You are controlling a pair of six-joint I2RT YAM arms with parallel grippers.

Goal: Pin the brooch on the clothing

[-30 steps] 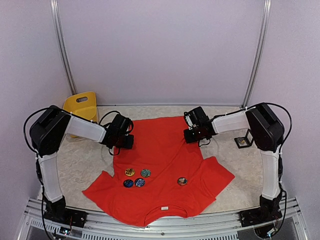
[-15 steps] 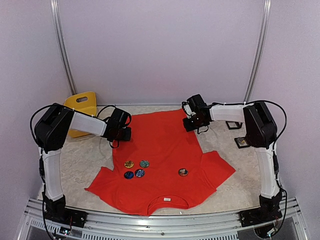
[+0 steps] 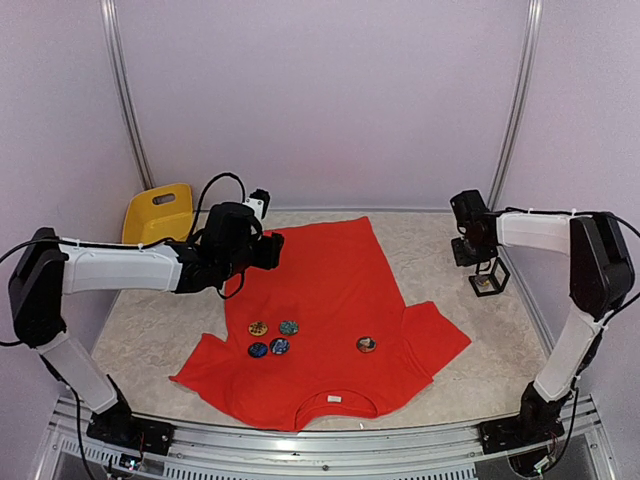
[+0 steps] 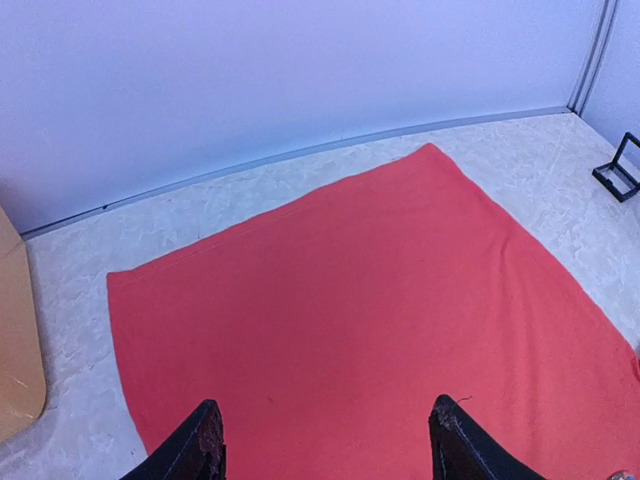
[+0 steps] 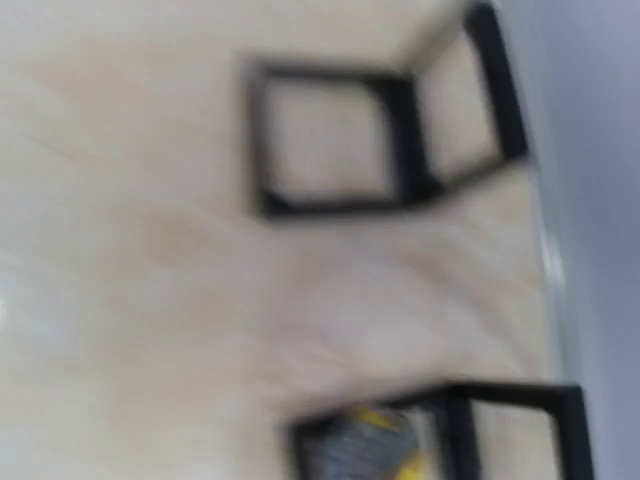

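Knocking the stand [image 5: 510,392] over is the risk if the right gripper [image 3: 468,255], jaws impossible to tell, drops off-centre onto the blurred brooch [image 5: 372,440] just below it; the left gripper [image 4: 325,440] hangs spread, empty, over the shirt [image 4: 350,300].

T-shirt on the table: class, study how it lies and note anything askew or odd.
The T-shirt lies askew: its far hem slants against the back wall, clearest in the left wrist view. Four round badges cluster on it, a fifth sits apart. Nothing looks torn or spilled.
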